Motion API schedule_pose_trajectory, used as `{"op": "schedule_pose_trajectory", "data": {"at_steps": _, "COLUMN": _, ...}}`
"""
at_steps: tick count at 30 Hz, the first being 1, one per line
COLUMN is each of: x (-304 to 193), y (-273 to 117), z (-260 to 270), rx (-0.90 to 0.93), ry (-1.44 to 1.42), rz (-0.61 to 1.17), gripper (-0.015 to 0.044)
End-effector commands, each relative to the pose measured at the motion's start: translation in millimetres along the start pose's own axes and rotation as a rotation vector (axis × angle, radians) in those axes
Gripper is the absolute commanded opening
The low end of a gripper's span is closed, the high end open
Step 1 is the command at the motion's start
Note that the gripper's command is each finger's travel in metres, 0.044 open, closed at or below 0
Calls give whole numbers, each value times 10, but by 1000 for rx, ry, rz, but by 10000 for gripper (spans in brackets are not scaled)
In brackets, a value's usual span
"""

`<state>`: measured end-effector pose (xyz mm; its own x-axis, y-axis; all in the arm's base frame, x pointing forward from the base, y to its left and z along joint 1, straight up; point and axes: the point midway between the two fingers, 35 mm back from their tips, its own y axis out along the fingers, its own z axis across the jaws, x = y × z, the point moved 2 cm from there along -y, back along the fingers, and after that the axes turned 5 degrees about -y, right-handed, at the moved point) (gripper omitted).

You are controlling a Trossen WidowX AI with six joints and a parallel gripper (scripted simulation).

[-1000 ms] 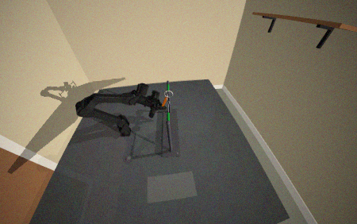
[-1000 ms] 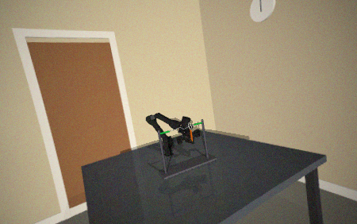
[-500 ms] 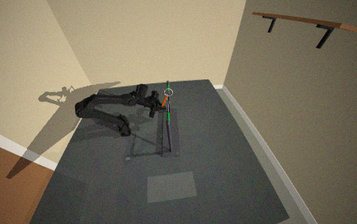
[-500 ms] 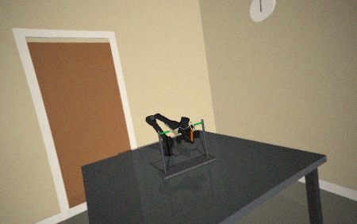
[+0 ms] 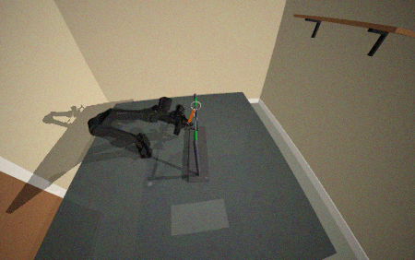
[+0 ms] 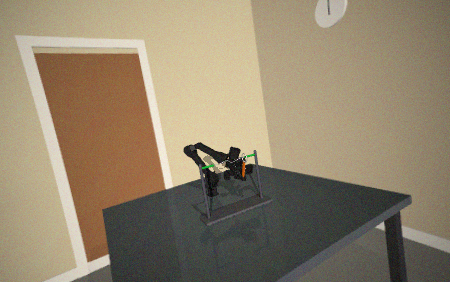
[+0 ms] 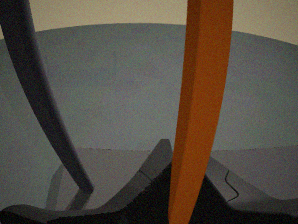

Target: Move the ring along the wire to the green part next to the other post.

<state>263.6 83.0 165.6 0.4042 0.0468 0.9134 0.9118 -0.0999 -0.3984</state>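
The ring (image 5: pixel 191 106) is around the wire near the inner end of the far green part (image 5: pixel 195 98), which is the right green part (image 6: pixel 250 156) in the exterior view. Whether it touches the wire is too small to tell. Its orange handle (image 5: pixel 191 116) (image 6: pixel 243 170) (image 7: pixel 206 75) hangs down, leaning toward the arm in the top view. My gripper (image 5: pixel 189 124) (image 7: pixel 173 147) is shut on the handle's lower part, below the wire. The other green part (image 5: pixel 195 135) (image 6: pixel 208 167) is beside the other post (image 6: pixel 205 192). The ring is out of the wrist view.
The post (image 6: pixel 258 176) beside the ring's end of the wire stands close to the gripper. One post (image 7: pixel 45 107) rises at the left in the wrist view. Both posts stand on a flat base (image 5: pixel 198 178) (image 6: pixel 235 209) on the dark table (image 5: pixel 267 203) (image 6: pixel 320 215).
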Motion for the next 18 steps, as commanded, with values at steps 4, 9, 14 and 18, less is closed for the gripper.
{"op": "schedule_pose_trajectory", "data": {"at_steps": 4, "x": 31, "y": -3, "z": 70, "rx": -5, "ry": 2, "rz": -9, "gripper": -150}}
{"op": "schedule_pose_trajectory", "data": {"at_steps": 9, "x": 35, "y": -4, "z": 120, "rx": -7, "ry": 2, "rz": -10, "gripper": -150}}
{"op": "schedule_pose_trajectory", "data": {"at_steps": 14, "x": 38, "y": -6, "z": 170, "rx": -8, "ry": 2, "rz": -11, "gripper": -150}}
{"op": "schedule_pose_trajectory", "data": {"at_steps": 18, "x": 38, "y": -6, "z": 198, "rx": -9, "ry": 3, "rz": -12, "gripper": -150}}
